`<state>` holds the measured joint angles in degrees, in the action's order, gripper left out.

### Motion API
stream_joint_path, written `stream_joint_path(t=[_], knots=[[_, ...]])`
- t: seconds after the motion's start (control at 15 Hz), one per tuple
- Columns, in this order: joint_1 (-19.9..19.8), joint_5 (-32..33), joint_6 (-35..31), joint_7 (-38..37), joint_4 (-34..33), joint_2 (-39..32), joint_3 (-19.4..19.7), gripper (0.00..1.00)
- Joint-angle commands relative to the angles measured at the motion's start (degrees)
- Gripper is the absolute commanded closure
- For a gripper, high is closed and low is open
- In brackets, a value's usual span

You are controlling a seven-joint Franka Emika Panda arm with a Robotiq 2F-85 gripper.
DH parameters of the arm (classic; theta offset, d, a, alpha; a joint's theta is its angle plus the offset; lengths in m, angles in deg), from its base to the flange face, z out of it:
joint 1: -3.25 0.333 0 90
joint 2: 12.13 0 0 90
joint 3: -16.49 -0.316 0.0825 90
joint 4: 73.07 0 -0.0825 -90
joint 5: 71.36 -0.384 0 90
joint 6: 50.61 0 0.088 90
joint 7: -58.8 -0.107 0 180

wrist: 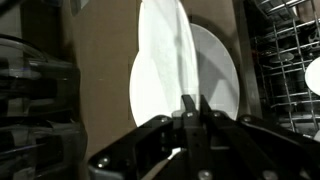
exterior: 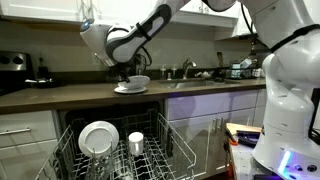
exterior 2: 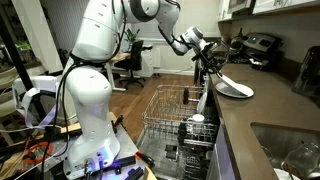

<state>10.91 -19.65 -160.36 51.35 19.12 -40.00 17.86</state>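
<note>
My gripper (wrist: 191,103) is shut on the rim of a white plate (wrist: 165,45), which stands edge-on just ahead of the fingers. Under it a round white plate (wrist: 215,70) lies on the brown counter (wrist: 100,90). In both exterior views the arm reaches over the counter and the gripper (exterior: 125,72) (exterior 2: 208,62) pinches the plate (exterior: 138,81) (exterior 2: 236,88) from above. The held plate is at or just above the other plate (exterior: 130,90); I cannot tell whether they touch.
Below the counter an open dishwasher has its wire rack (exterior: 165,150) (exterior 2: 170,112) pulled out, holding a white plate (exterior: 98,138) and a cup (exterior: 136,142). The rack (wrist: 290,60) also shows in the wrist view. A sink (exterior 2: 290,150) and clutter (exterior: 205,73) occupy the counter.
</note>
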Motion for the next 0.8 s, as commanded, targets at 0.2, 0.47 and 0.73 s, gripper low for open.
stream_joint_path(t=[0.2, 0.47, 0.73], knots=[[0.0, 1.1, 0.6, -0.9, -0.6, -0.5, -0.1, 0.95], [0.0, 2.1, -0.2, -1.9, -1.1, -1.3, 0.2, 0.95], [0.0, 3.5, -0.1, -3.2, -1.7, -2.4, 0.4, 0.95]])
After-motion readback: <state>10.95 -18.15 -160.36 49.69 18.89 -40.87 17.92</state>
